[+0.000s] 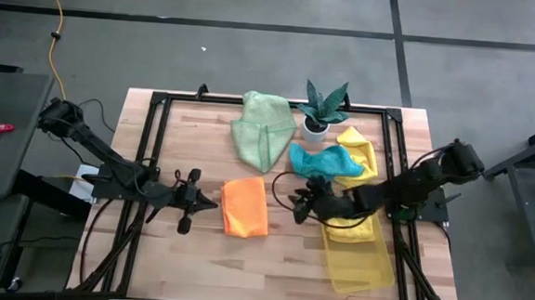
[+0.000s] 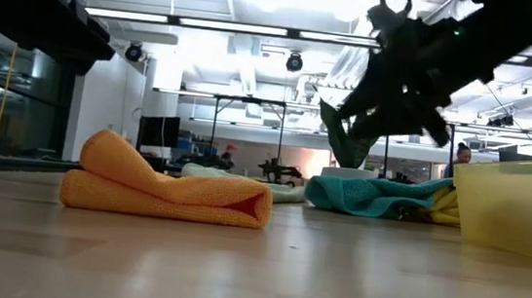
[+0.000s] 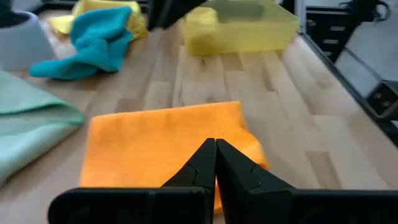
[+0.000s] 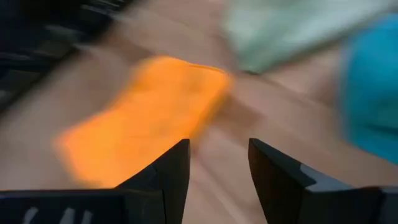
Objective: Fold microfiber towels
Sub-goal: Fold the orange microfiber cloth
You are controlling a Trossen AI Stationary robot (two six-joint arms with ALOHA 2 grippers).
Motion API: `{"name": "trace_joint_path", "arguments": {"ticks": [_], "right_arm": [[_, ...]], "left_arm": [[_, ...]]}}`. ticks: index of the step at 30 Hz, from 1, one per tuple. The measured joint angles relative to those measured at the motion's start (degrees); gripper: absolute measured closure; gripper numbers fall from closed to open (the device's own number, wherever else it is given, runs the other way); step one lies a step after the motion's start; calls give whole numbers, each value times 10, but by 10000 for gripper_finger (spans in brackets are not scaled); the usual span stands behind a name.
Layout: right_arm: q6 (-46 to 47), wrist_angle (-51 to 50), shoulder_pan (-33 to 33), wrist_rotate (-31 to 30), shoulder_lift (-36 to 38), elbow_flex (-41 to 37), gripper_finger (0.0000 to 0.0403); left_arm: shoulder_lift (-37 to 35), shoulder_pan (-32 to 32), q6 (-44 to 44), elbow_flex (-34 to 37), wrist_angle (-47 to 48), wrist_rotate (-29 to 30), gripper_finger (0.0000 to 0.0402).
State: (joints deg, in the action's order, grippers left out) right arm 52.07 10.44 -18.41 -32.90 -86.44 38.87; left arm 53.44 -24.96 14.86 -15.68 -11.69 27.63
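So far you've got two done: the orange towel [image 1: 244,206] lies folded in the middle of the table [image 1: 204,267], and a yellow one in the tray. The pale green towel [image 1: 261,129] looks only loosely doubled over at the far edge, the teal towel [image 1: 324,161] is crumpled beside the plant [image 1: 323,105], and the other yellow towel [image 1: 360,151] sits bunched by the tray [image 1: 361,263]. Your left gripper [image 1: 210,205] is pinched fully shut on nothing, just beside the orange one. Your right gripper [image 1: 294,204] hangs with its jaws apart and empty, between orange and teal.
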Motion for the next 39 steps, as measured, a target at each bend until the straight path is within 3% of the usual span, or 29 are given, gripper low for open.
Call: {"name": "trace_joint_path", "arguments": {"ticks": [4,7,19,25,28,31,33,36,39], "right_arm": [[-151,262,25,91,-10,-72,249],[-219,352,46,115,-27,-91,250],[-250,351,101,125,-57,-45,250],[-271,327,122,171,-58,-8,250],[-278,287,134,201,-58,23,250],[-261,193,145,218,-58,65,250],[-231,107,150,226,-58,100,250],[-190,-39,154,245,-58,156,250],[-149,-117,146,251,-69,197,250]], "left_arm": [[0,11,-18,0,-3,0,402],[0,14,-38,0,-2,-8,402],[7,21,-86,-1,-9,-15,402],[21,66,-162,-4,-50,-21,402],[21,85,-140,-52,44,-35,402],[26,86,-55,-118,210,-48,401],[38,77,-5,-139,270,-68,401],[62,50,14,-140,288,-86,402],[103,24,26,-140,280,-60,402]]}}
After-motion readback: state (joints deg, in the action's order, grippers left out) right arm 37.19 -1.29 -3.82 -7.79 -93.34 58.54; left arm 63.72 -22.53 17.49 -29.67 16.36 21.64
